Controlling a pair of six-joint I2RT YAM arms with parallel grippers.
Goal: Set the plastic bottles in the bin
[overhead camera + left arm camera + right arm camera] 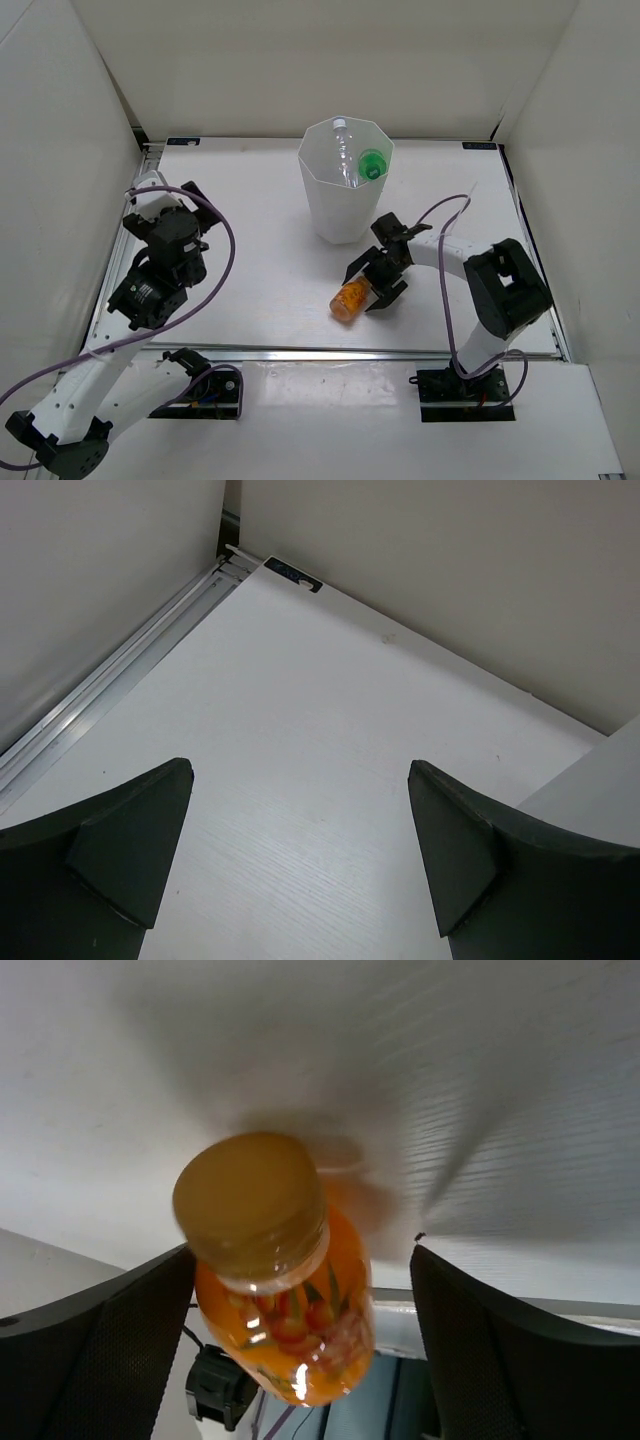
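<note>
Orange bottle [280,1290] outstanding, near of bin [335,200].
Straddled by spread right gripper [300,1260], ready for grasp; left gripper [298,770] spread, idle.

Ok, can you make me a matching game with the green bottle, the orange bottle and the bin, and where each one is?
Things:
1. green bottle
2. orange bottle
3. bin

Places:
A. between the right arm's jaws
B. standing on the table, far middle
C. inside the bin

Pairs: 1-C, 2-A, 3-B.
</note>
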